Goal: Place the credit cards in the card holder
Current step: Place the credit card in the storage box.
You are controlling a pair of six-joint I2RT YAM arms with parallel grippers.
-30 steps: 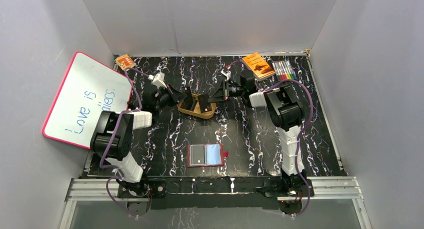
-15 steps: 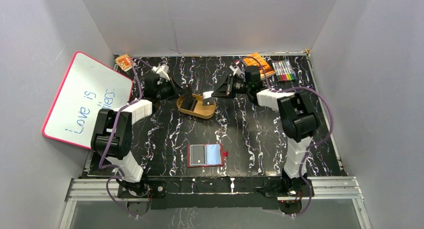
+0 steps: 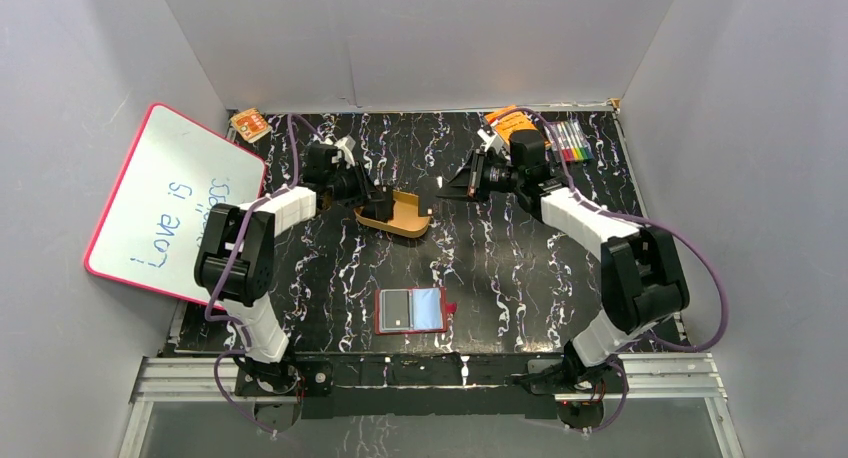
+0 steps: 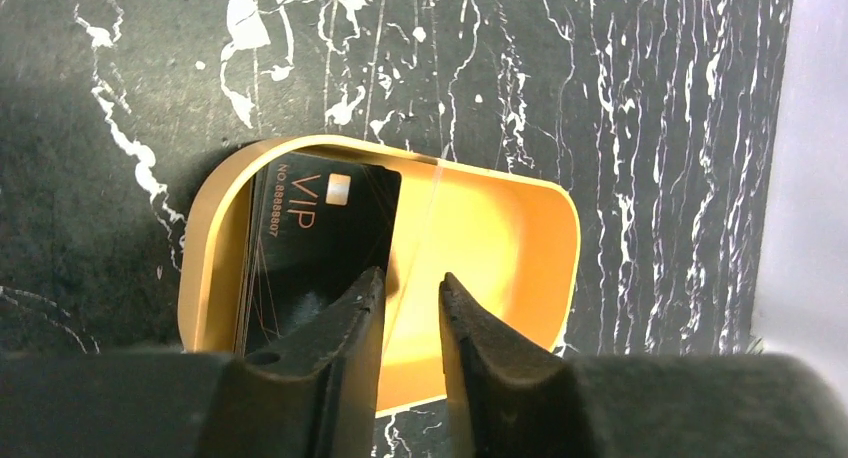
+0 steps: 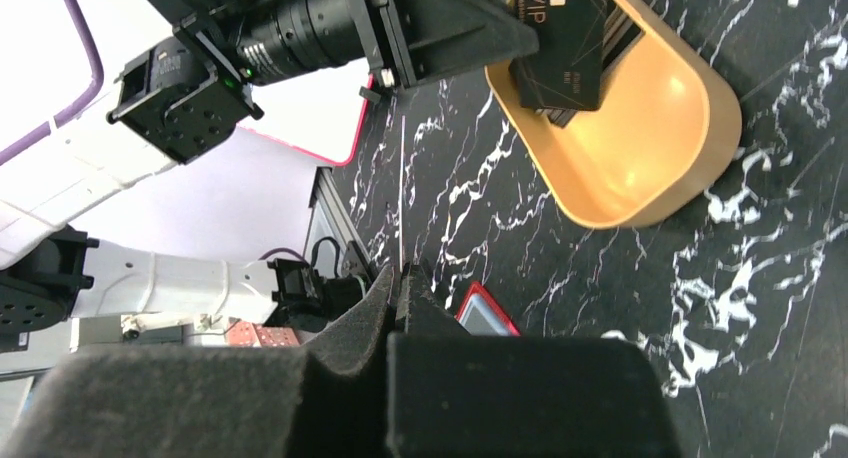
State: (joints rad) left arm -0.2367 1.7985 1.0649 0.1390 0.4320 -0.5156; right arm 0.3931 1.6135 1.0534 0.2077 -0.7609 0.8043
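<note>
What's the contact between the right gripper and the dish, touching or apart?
Apart. The right wrist view shows bare table between the right gripper and the dish.

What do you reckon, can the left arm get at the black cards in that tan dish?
Probably yes. The left gripper hangs right over the dish, jaws slightly apart, and the black cards lean against its wall with nothing covering them.

Arms: left arm (image 3: pixel 243 263) and right arm (image 3: pixel 640 278), black joints, white link shells
Cables: purple cables (image 3: pixel 724 313) running along both arms
left gripper (image 4: pixel 412 288): matte black tapered fingers
right gripper (image 5: pixel 398 276): same black
left wrist camera (image 5: pixel 290 23): black lens barrel
</note>
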